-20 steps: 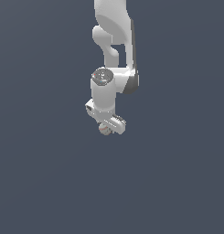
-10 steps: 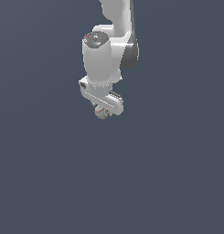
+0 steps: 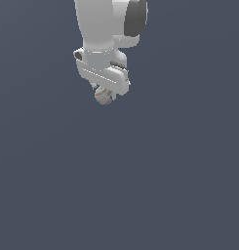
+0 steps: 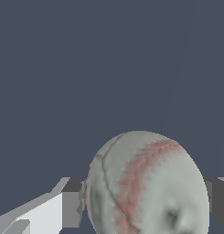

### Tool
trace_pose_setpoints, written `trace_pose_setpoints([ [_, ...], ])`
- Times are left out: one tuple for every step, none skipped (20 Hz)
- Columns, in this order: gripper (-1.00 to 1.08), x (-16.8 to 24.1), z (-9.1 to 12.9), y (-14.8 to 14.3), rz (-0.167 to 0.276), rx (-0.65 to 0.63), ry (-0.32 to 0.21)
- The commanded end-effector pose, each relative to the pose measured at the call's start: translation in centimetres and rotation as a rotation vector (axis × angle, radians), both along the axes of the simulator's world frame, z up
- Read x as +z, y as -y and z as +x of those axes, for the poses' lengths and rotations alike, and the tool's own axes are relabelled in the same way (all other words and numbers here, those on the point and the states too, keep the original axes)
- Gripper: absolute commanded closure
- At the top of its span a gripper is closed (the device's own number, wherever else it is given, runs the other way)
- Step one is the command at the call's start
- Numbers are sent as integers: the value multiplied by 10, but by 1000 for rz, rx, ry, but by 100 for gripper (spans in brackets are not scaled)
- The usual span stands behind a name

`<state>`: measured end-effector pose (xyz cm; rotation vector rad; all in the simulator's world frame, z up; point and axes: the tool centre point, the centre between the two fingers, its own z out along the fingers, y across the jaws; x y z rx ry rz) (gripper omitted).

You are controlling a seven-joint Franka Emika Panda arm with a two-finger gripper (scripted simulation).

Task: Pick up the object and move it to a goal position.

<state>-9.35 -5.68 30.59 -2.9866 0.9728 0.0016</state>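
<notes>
The off-white ball (image 3: 104, 95) with thin red stitch marks hangs under the white arm near the top of the exterior view. My gripper (image 3: 104, 93) is shut on it, well above the dark grey floor. In the wrist view the ball (image 4: 147, 185) fills the space between the two grey fingertips (image 4: 72, 203), which press on its two sides. Most of the fingers are hidden behind the hand in the exterior view. No goal marker shows.
A plain dark grey surface (image 3: 140, 185) fills both views. The white arm with its black joint cap (image 3: 135, 17) reaches in from the top edge.
The arm has risen and come closer to the exterior camera with the ball held in the gripper. It looms larger and higher in the view.
</notes>
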Motion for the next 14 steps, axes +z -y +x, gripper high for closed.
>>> trace_pose_setpoints([
  [108, 23, -7, 3, -1, 0, 1],
  [108, 31, -9, 4, -1, 0, 1],
  [108, 39, -12, 6, -1, 0, 1],
  [108, 46, -14, 7, -1, 0, 1],
  [108, 53, -15, 8, -1, 0, 1],
  [108, 59, -17, 8, -1, 0, 1],
  [108, 64, -18, 9, -1, 0, 1],
  [108, 69, -20, 10, -1, 0, 1],
  [108, 74, -21, 11, -1, 0, 1],
  [108, 78, -22, 11, -1, 1, 1],
  [108, 81, -23, 11, -1, 1, 1],
  [108, 84, -23, 12, -1, 1, 1],
  [108, 86, -24, 12, -1, 1, 1],
  [108, 88, -24, 12, -1, 1, 1],
])
